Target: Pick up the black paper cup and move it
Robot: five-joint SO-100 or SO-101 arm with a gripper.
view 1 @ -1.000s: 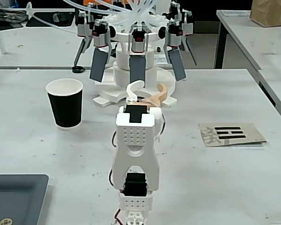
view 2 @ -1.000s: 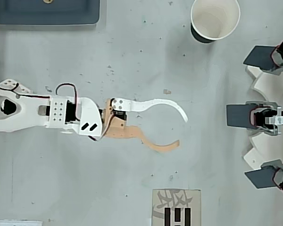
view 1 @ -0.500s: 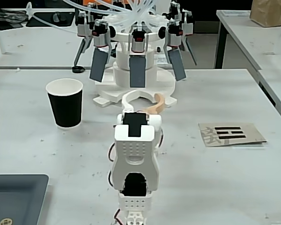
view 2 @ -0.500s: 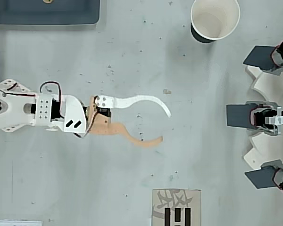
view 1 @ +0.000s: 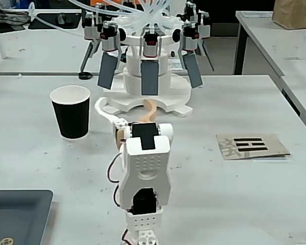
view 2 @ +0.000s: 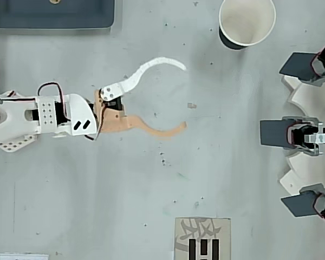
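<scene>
**Arm with spread hand, cup standing apart**

Fixed view. We look along the white 3D-printed arm from behind its base. The matte black tapered paper cup with white rim (view 1: 70,112) stands upright on the pale grey tabletop (view 1: 234,184), left of the arm and untouched. The hand (view 1: 125,105) is mostly hidden by the arm; only a curved white finger and a tan finger show above it. Behind stands a white multi-armed fixture with dark grey flaps (view 1: 146,61). A dark grey tray (view 1: 18,212) occupies the lower left corner; a card printed with black bars (view 1: 251,146) lies at right.

Overhead view. We see the hand (view 2: 184,95) wide open, its white finger (view 2: 146,70) and tan finger (view 2: 157,129) splayed and empty. The cup (view 2: 246,23) sits near the top edge, well apart from both fingertips, up and to their right.
</scene>
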